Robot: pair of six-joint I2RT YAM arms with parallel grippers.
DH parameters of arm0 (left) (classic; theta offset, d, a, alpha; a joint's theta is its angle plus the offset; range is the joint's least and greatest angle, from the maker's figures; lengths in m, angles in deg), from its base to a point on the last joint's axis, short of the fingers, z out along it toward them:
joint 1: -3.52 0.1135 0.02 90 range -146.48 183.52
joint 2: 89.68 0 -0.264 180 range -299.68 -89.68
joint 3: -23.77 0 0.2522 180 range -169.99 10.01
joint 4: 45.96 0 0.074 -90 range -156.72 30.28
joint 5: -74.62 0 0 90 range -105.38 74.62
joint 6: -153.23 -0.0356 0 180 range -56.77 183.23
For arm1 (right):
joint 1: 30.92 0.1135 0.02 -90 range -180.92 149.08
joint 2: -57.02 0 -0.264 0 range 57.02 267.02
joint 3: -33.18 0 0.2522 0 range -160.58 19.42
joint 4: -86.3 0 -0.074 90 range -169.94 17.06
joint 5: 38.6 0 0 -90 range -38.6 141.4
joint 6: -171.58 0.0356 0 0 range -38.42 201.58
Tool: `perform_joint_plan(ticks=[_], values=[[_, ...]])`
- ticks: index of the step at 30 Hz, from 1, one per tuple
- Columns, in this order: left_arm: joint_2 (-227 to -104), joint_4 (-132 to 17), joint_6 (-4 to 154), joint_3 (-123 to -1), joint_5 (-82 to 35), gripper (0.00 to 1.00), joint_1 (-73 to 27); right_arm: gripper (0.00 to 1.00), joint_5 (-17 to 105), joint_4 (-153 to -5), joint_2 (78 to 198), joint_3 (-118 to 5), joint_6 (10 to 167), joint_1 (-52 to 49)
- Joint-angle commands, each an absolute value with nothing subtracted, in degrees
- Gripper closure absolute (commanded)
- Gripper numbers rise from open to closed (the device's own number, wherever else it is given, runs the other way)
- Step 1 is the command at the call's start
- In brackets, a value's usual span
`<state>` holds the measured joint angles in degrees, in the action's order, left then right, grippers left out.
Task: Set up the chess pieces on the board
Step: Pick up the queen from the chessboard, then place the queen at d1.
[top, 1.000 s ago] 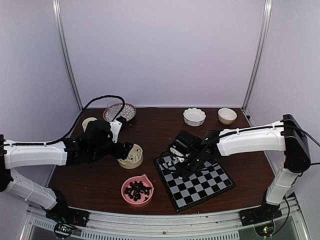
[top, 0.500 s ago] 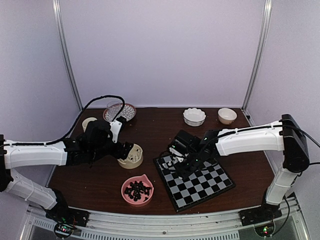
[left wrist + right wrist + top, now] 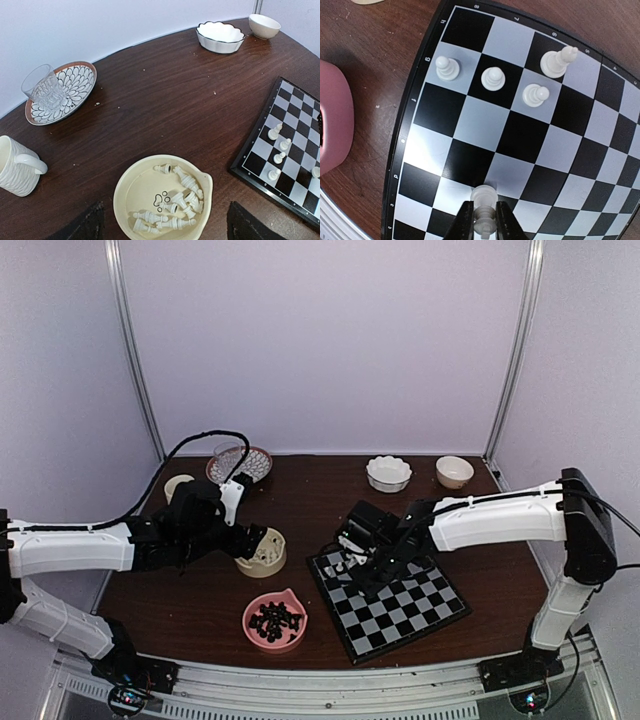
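Dark brown wood-grain table (image 3: 300, 502) boxed in at back & both sides by plain, pale lilac-white wall panels (image 3: 320, 340). Slim aluminium posts (image 3: 135, 350) at rear L & R corners, running up out of shot. Ribbed metal rail (image 3: 330, 685) along near edge. Soft, even light; faint sheen & pale specks on tabletop.

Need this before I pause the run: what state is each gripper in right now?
Left gripper: open, holding nothing, above the cream bowl.
Right gripper: closed on a white chess piece over the board.
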<state>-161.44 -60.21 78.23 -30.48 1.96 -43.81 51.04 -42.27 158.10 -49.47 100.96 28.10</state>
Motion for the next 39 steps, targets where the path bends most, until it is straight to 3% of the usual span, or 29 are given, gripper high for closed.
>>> perform_joint_plan(ticks=[1, 9, 19, 39], values=[[-160.71, -58.49, 78.96, -30.47, 2.06, 0.16, -43.82, 0.85, 55.76, -39.70, 153.35, -51.93, 99.95, 27.79], [-160.27, -58.49, 78.87, -30.33, 2.19, 0.16, -43.85, 0.88, 56.92, -37.33, 151.68, -55.15, 97.58, 23.49], [-160.16, -58.90, 79.40, -30.28, 2.65, 0.17, -43.83, 0.88, 52.01, -40.37, 159.46, -60.48, 96.53, 14.82], [-160.08, -59.28, 79.77, -30.33, 2.27, 0.17, -43.85, 0.88, 53.35, -42.02, 168.10, -63.97, 95.66, 12.76]])
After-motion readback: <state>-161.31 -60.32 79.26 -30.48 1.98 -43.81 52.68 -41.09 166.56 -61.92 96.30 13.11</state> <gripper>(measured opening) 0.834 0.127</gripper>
